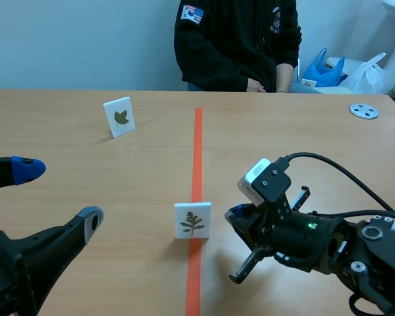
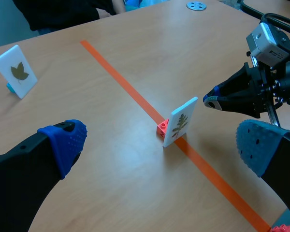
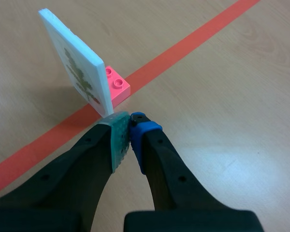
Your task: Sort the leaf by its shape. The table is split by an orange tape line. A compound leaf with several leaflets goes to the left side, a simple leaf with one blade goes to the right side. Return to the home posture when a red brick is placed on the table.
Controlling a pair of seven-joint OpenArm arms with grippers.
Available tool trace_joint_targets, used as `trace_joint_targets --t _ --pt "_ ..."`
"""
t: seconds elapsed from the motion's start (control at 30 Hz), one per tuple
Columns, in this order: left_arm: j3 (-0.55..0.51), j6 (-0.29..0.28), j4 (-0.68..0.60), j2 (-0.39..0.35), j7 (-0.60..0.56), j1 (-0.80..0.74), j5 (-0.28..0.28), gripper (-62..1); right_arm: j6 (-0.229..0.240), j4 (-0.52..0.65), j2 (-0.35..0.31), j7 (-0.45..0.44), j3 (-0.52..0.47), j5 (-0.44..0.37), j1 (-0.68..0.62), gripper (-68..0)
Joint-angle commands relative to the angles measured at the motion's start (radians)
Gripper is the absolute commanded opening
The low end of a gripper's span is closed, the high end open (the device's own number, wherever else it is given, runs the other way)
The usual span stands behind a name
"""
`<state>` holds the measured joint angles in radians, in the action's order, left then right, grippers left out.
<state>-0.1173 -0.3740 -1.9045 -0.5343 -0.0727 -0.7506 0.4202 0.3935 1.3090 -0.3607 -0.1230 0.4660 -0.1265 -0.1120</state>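
Note:
A white card with a compound leaf (image 1: 193, 220) stands upright on the orange tape line (image 1: 197, 145), held up by a small red brick base (image 3: 115, 87). My right gripper (image 1: 236, 214) is shut just right of it, low over the table. In the right wrist view its tips (image 3: 129, 126) sit at the card's (image 3: 75, 63) near lower corner, touching it or nearly so. My left gripper (image 1: 58, 195) hangs open at the near left, well away from that card (image 2: 180, 122). A second card with a simple leaf (image 1: 120, 116) stands on the left side.
A person in a dark jacket (image 1: 237, 39) sits across the table. A grey round disc (image 1: 364, 110) lies at the far right, with blue bags (image 1: 326, 69) behind it. A scrap of red (image 2: 283, 228) shows under my left gripper's right finger.

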Motion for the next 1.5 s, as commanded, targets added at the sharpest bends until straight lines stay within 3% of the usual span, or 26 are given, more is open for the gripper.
trace_joint_targets --t 0.0,0.43,0.7,1.33,1.47 --pt "-0.005 -0.002 -0.01 0.008 -0.013 0.0 0.006 1.4 0.0 0.027 -0.013 -0.011 -0.006 -0.008 0.009 -66.4" --pt "-0.005 -0.002 -0.01 0.007 -0.013 0.0 0.006 1.4 -0.004 0.028 -0.019 -0.011 -0.007 -0.008 0.009 -66.4" --pt "-0.005 -0.002 -0.01 0.008 -0.013 0.0 0.006 1.4 -0.004 0.051 -0.062 -0.023 -0.02 -0.008 -0.017 -66.4" --pt "-0.005 -0.002 -0.01 0.008 -0.012 0.0 0.006 1.4 0.001 0.463 -0.188 -0.022 -0.335 -0.037 -0.429 -66.4" --pt "-0.005 -0.002 -0.01 0.007 -0.012 0.0 0.006 1.4 0.043 0.545 -0.194 -0.021 -0.427 -0.081 -0.523 -66.4"
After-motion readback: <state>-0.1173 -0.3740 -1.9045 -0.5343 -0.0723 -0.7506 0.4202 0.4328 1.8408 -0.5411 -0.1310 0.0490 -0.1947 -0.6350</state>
